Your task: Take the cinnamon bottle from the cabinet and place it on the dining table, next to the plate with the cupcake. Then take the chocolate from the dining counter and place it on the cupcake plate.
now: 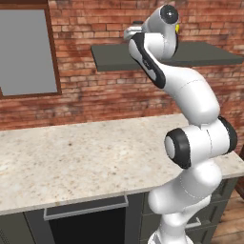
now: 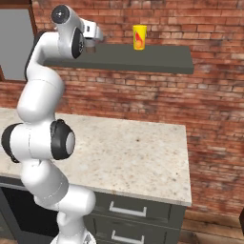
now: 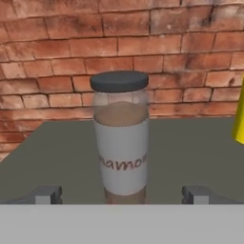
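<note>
The cinnamon bottle (image 3: 121, 143) stands upright on the dark grey cabinet shelf (image 3: 57, 152), a clear jar of brown powder with a dark cap and a white label. My gripper (image 3: 123, 195) is open, level with the jar's base. One fingertip (image 3: 44, 194) sits well to the jar's left and the other (image 3: 202, 194) well to its right, neither touching it. From the base, the gripper (image 1: 133, 33) (image 2: 93, 35) is raised to the shelf (image 1: 109, 58) (image 2: 147, 59) on the red brick wall. The plate, cupcake, chocolate and dining table are out of view.
A yellow cup with a red mark (image 2: 139, 37) (image 3: 239, 119) stands on the shelf to the jar's right. Below the shelf runs a beige speckled counter (image 1: 71, 157) (image 2: 138, 162) over dark grey drawers (image 2: 128, 209). A framed grey window (image 1: 26, 52) is at left.
</note>
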